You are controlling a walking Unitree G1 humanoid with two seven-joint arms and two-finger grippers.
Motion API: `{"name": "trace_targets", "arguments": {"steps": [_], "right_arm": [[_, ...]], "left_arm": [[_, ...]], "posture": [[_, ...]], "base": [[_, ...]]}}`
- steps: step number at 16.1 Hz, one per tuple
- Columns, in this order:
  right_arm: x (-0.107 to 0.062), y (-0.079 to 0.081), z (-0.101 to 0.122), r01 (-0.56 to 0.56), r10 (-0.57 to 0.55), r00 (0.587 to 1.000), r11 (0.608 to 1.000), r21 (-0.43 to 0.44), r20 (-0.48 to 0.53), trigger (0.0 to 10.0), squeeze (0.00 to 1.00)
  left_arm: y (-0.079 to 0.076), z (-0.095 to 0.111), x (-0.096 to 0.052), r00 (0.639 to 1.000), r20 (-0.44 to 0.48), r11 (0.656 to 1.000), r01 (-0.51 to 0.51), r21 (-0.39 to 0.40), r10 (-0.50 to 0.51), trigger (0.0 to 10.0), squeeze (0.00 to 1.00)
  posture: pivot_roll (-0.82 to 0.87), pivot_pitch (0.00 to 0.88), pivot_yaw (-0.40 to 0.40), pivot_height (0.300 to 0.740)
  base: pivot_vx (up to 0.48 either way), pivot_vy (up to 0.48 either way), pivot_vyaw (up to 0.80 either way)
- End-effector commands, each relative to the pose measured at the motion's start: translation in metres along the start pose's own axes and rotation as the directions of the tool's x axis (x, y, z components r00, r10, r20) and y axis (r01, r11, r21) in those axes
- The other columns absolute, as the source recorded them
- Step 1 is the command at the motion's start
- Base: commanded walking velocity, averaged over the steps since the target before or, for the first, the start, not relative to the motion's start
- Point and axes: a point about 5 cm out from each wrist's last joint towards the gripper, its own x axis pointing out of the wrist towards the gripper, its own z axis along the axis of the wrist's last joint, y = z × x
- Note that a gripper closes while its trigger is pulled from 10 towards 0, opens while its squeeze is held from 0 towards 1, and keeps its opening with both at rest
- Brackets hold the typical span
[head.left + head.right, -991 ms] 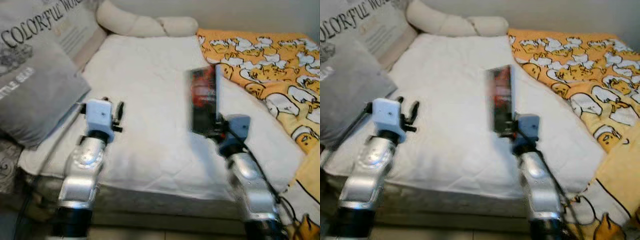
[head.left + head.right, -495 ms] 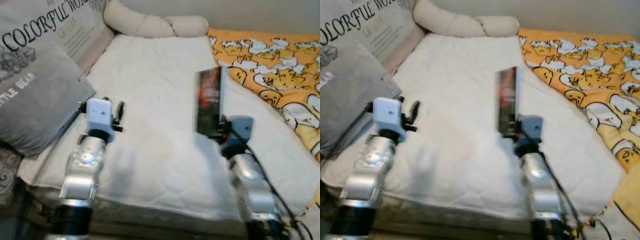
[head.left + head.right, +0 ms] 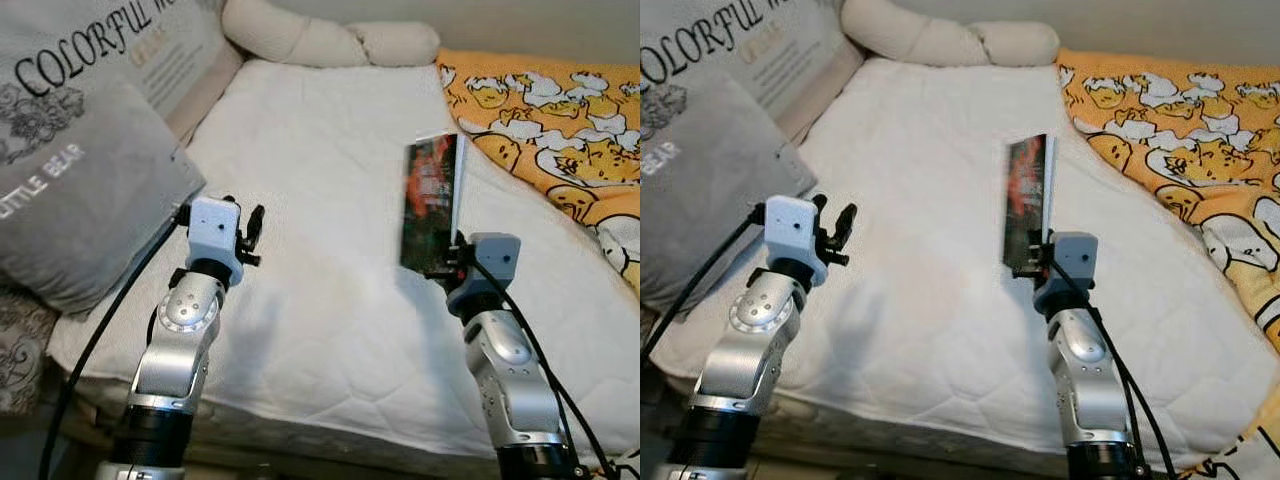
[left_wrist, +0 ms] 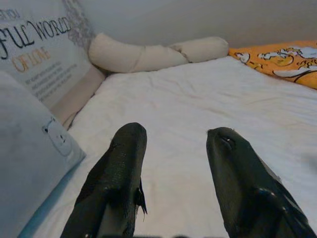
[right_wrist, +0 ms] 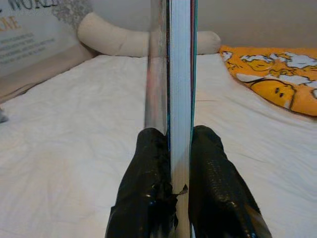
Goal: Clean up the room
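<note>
The right end effector (image 5: 169, 163) grasps a book (image 3: 431, 203) upright above the bed (image 3: 330, 150); the left end effector (image 4: 176, 163) is released, holding nothing, over the bed.

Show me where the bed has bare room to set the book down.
Widest free patch: white mattress between grey pillow and orange duck blanket, under both claws. Right claw grips the book; left claw is empty. Crowded: the left pillows and the cream bolster.

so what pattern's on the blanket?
Orange blanket with white cartoon ducks; clearest in left eye view.
</note>
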Motion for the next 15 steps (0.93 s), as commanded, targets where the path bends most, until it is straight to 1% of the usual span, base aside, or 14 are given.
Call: {"name": "trace_targets", "arguments": {"steps": [1,2,4,8,15], "right_arm": [[0.0023,-0.0038,0.0094,0.024,-0.024,0.999,1.000,0.019,0.035,10.0,0.00],[0.0018,-0.0046,0.0087,0.027,-0.027,0.999,0.999,0.023,0.032,10.0,0.00],[0.0009,-0.0053,0.0082,0.030,-0.030,0.999,0.999,0.021,0.028,10.0,0.00],[-0.0007,-0.0061,0.0063,0.039,-0.039,0.999,0.999,0.015,0.022,10.0,0.00],[-0.0029,-0.0003,0.0027,0.037,-0.038,0.999,0.999,0.024,0.017,10.0,0.00]], "left_arm": [[0.0004,0.0027,0.0022,1.000,0.008,1.000,0.008,-0.005,-0.008,10.0,0.00],[0.0010,0.0015,0.0016,1.000,0.005,1.000,0.008,-0.006,-0.008,10.0,0.00],[0.0016,0.0000,0.0004,1.000,0.000,1.000,0.004,-0.003,-0.004,10.0,0.00],[0.0004,0.0000,-0.0007,1.000,-0.002,1.000,0.009,0.011,-0.009,10.0,0.00],[0.0021,-0.0016,-0.0064,1.000,-0.003,0.999,0.028,0.035,-0.027,10.0,0.00]], "posture": [[0.00,0.000,0.012,0.740],[0.00,0.000,0.013,0.740],[0.00,0.000,0.015,0.740],[0.00,0.000,0.010,0.740],[0.01,0.000,0.011,0.740]], "base": [[0.000,0.300,0.00],[0.000,0.390,0.00],[0.000,0.403,-0.49],[0.000,0.399,0.00],[0.000,0.402,0.00]]}}
